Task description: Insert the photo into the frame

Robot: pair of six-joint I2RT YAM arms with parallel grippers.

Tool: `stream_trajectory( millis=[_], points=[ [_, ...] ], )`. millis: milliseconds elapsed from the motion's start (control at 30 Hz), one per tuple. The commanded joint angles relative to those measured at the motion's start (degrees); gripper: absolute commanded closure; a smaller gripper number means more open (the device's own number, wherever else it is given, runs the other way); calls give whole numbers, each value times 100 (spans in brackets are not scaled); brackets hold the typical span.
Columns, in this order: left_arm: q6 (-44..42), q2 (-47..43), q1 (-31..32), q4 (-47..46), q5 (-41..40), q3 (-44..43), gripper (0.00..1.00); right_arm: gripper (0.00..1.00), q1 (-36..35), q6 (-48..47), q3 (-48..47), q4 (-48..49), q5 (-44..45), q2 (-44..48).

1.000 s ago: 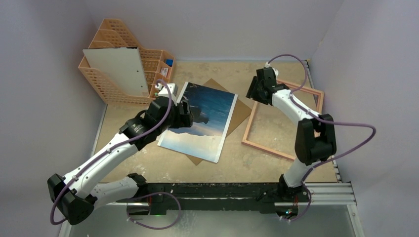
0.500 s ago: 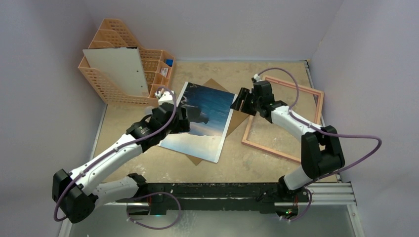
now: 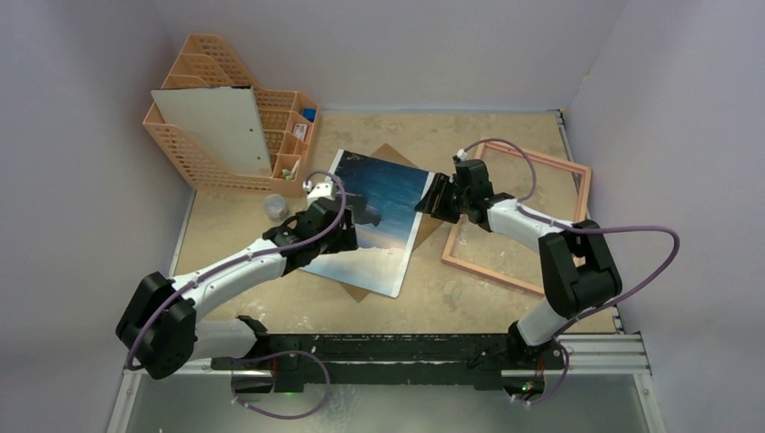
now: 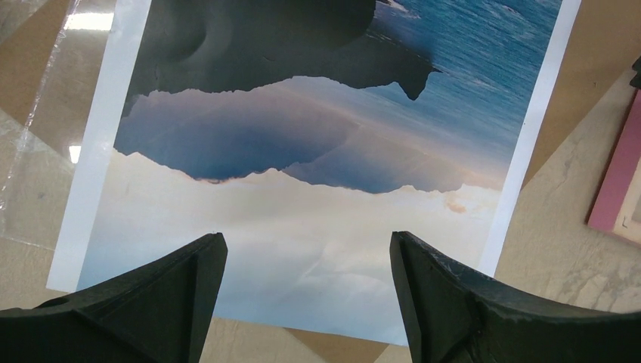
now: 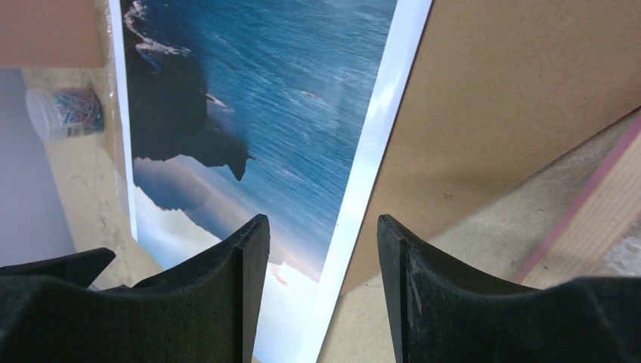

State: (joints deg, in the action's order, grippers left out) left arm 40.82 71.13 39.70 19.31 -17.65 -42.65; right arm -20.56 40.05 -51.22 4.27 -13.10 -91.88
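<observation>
The photo [image 3: 383,212], blue sea and dark mountains face up, lies flat on the brown backing board [image 3: 440,206] in the middle of the table. The frame [image 3: 469,264], peach-pink and empty, lies flat to its right. My left gripper [image 3: 345,233] is open and empty, hovering over the photo's pale-sky end [image 4: 302,227]. My right gripper [image 3: 429,197] is open and empty, its jaws straddling the photo's white right border [image 5: 370,159], with the board [image 5: 514,91] beside it. A pink frame corner [image 4: 616,181] shows at the right of the left wrist view.
An orange mesh file rack [image 3: 194,149] with a white board [image 3: 216,126] leaning on it stands at the back left. A small clear jar of clips [image 3: 275,207] sits left of the photo. A clear sheet [image 4: 38,113] lies under the photo's left side. Walls close in on three sides.
My right gripper has moved left and down from the frame's far corner to the photo's right edge. My left gripper has come down lower over the photo's near end.
</observation>
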Motion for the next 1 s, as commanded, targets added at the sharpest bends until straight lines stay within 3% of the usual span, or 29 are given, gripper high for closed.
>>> stream_trajectory(
  millis=[0, 200, 367, 633, 967],
  points=[
    [337, 174, -41, -474, -176, -5, 18, 44, 50, -245, -521, -270, 473, -69],
    [511, 471, -38, 17, -429, -377, 19, 44, 46, -589, -516, -146, 484, -66],
    [575, 432, -41, 196, -745, -548, 19, 44, -21, -615, -347, 213, -130, -150],
    [495, 993, -216, 283, -2195, -569, 12, 40, -306, -362, -451, 824, -937, -677],
    [644, 376, -1621, -479, -1144, 110, 11, 42, -405, -295, -581, 568, -1024, -731]
  ],
)
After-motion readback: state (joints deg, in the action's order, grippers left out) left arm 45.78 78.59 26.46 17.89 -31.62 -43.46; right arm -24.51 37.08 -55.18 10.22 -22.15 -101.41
